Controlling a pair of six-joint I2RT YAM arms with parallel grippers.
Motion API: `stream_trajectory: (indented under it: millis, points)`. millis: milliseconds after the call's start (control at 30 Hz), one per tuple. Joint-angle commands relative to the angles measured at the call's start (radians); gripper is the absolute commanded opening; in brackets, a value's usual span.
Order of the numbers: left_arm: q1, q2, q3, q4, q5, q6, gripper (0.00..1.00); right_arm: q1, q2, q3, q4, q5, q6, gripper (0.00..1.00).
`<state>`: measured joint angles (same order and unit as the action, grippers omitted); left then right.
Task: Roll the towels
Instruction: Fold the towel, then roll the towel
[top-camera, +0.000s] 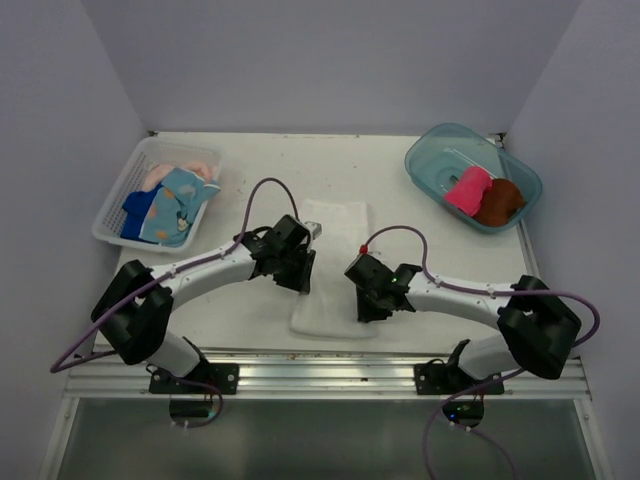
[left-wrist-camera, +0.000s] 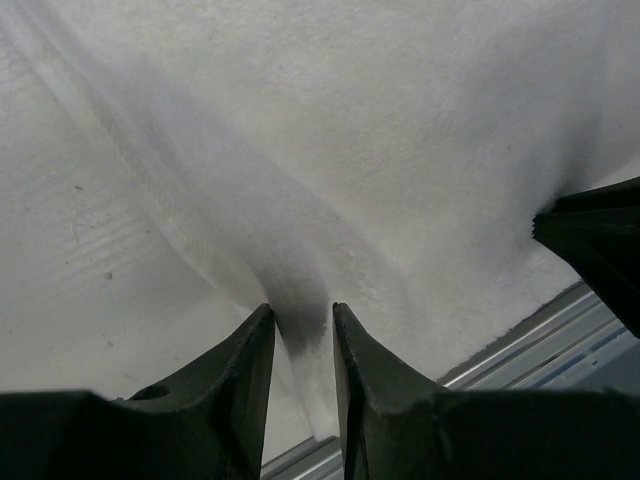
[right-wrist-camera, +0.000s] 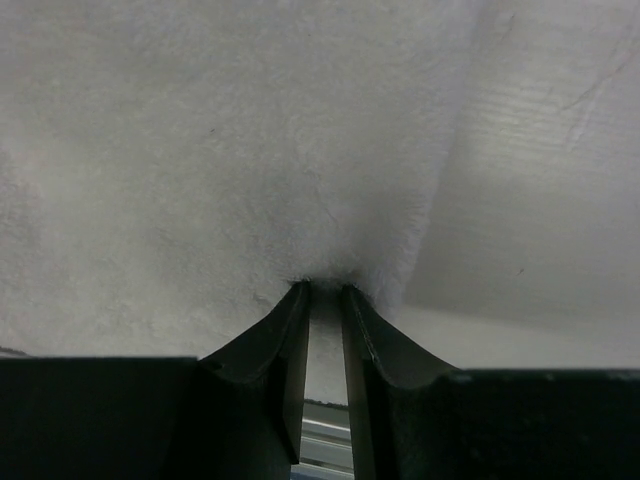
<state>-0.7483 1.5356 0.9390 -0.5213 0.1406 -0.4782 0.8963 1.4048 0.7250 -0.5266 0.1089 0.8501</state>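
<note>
A white towel lies flat on the table between the two arms, its near part raised at both sides. My left gripper is open over its left edge; a shadowed fold of white towel runs in between the fingertips of the left gripper. My right gripper pinches the right edge, and the white towel bunches at the tips of the right gripper. More towels sit elsewhere: light blue printed, royal blue and peach ones, plus rolled pink and brown ones.
A white lattice basket at the back left holds the unrolled towels. A clear teal tub at the back right holds the two rolled ones. A metal rail runs along the table's near edge. White walls close three sides.
</note>
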Motion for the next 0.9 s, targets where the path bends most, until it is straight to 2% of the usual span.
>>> stream_trajectory:
  millis: [0,33,133,233,333,433,700,800,833,867]
  points:
    - [0.003,-0.09,0.015,-0.051,-0.021,-0.023,0.33,0.05,-0.021,0.036,-0.044,0.04,0.083,0.24]
    - [0.003,-0.112,0.001,-0.054,-0.018,-0.036,0.34,0.05,-0.038,0.063,-0.068,0.066,0.08,0.24]
    - [0.003,-0.202,-0.071,-0.048,0.011,-0.085,0.48,0.05,-0.13,0.082,-0.147,0.162,0.078,0.29]
    - [0.003,-0.273,-0.14,-0.055,0.001,-0.125,0.55,0.05,-0.2,0.056,-0.176,0.164,0.081,0.42]
    - [0.003,-0.299,-0.193,-0.071,-0.026,-0.16,0.56,0.05,-0.239,0.002,-0.182,0.135,0.09,0.48]
    - [0.003,-0.321,-0.248,-0.03,0.025,-0.194,0.56,0.052,-0.277,-0.053,-0.126,0.063,0.093,0.54]
    - [-0.003,-0.348,-0.376,0.119,0.138,-0.264,0.49,0.087,-0.308,-0.136,-0.027,-0.037,0.119,0.57]
    - [-0.003,-0.373,-0.422,0.165,0.169,-0.286,0.53,0.115,-0.306,-0.153,-0.012,-0.023,0.122,0.57]
    - [-0.005,-0.377,-0.428,0.167,0.172,-0.286,0.61,0.119,-0.302,-0.157,-0.012,-0.017,0.127,0.56]
    - [-0.005,-0.384,-0.434,0.165,0.174,-0.284,0.62,0.121,-0.3,-0.16,-0.009,-0.012,0.13,0.56]
